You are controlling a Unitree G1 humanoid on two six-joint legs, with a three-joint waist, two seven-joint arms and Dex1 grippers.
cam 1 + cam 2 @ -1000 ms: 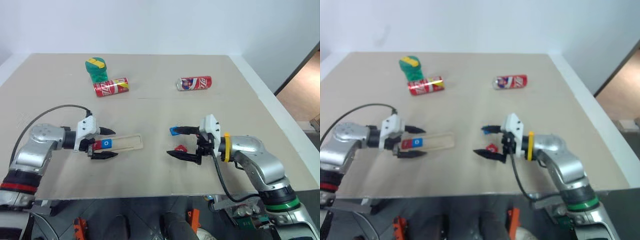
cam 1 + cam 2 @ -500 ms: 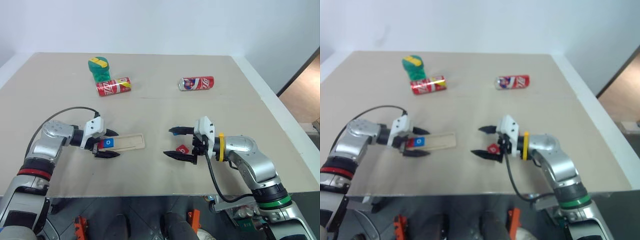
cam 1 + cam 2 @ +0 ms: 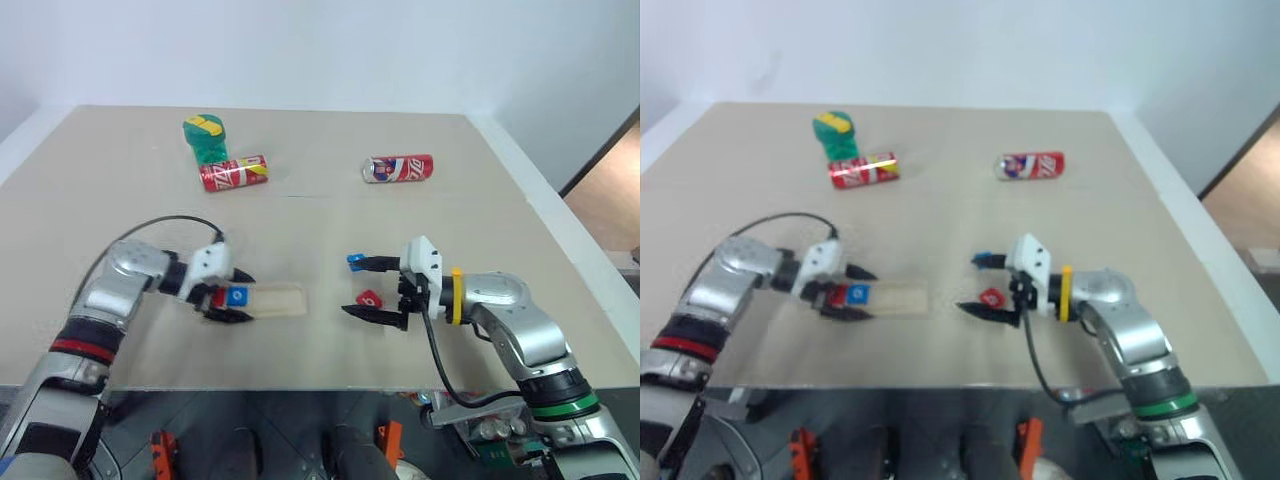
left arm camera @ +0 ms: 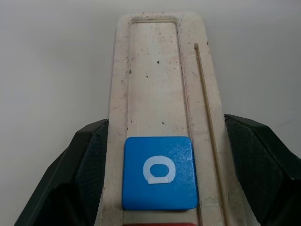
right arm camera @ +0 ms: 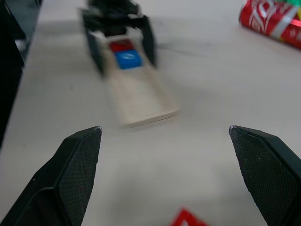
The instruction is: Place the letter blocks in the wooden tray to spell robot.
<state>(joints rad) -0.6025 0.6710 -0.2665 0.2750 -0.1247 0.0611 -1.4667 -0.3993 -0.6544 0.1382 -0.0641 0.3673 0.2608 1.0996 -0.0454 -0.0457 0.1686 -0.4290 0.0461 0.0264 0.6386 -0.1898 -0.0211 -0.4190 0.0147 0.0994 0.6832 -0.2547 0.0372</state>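
Observation:
The wooden tray (image 3: 282, 301) lies flat on the table at the left front. In its slot sit a red letter block (image 3: 219, 296) and a blue letter block (image 4: 160, 172) marked "o". My left gripper (image 3: 242, 298) is shut on the tray's left end, one finger pressed against each long side. To the right, my right gripper (image 3: 350, 287) stands open just above the table. A loose red letter block (image 3: 368, 298) lies on the table between its fingers. A loose blue letter block (image 3: 353, 260) sits at the tip of the far finger.
Two red soda cans (image 3: 233, 172) (image 3: 399, 167) lie on their sides at the back of the table. A green container with a yellow-marked top (image 3: 205, 138) stands behind the left can. The table's front edge runs close below both grippers.
My left gripper has closed on the tray's left end and has slid to the right with the tray. The right gripper stays open over the red block.

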